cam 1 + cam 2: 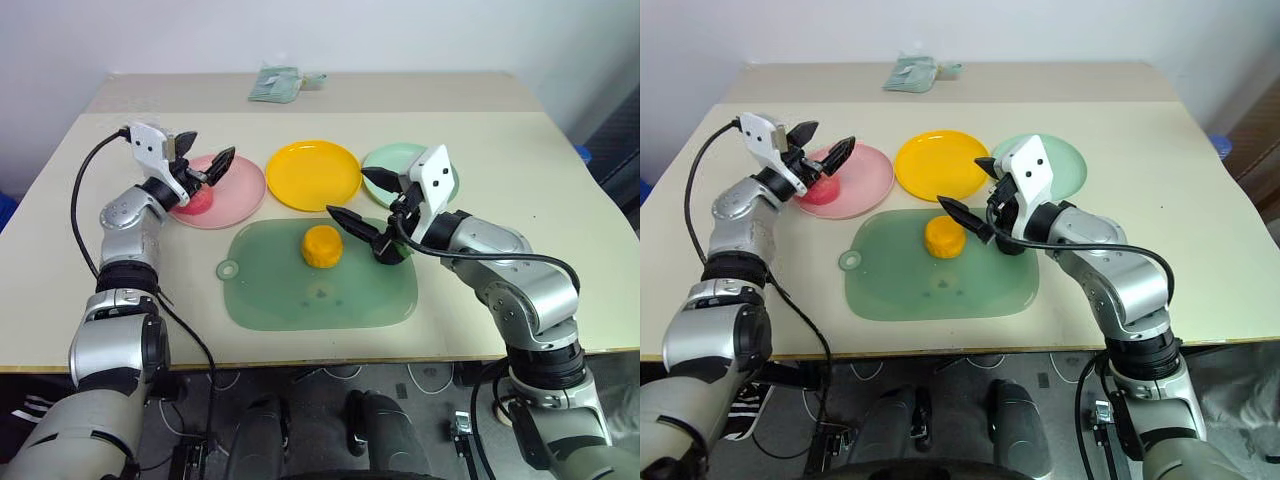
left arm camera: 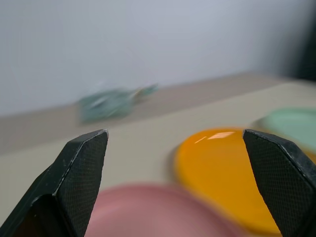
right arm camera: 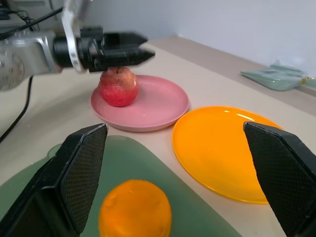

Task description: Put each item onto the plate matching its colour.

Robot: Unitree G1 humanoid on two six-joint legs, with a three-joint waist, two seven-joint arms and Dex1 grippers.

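Apple [image 3: 118, 86] (pink-red, smooth, stemmed) is seen resting on the glossy pink plate [image 3: 158, 106], with the left gripper [image 1: 197, 160] spread open just above it. Right gripper [image 1: 368, 197] is held wide open near the dimpled orange [image 1: 322, 246] on the translucent mat [image 1: 300, 295], presumably for grasping.

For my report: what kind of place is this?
Probably a robot test room, not a kitchen: a plain beige table against a bare white wall, with plastic plates, such as the orange-yellow plate, and loose cables below.
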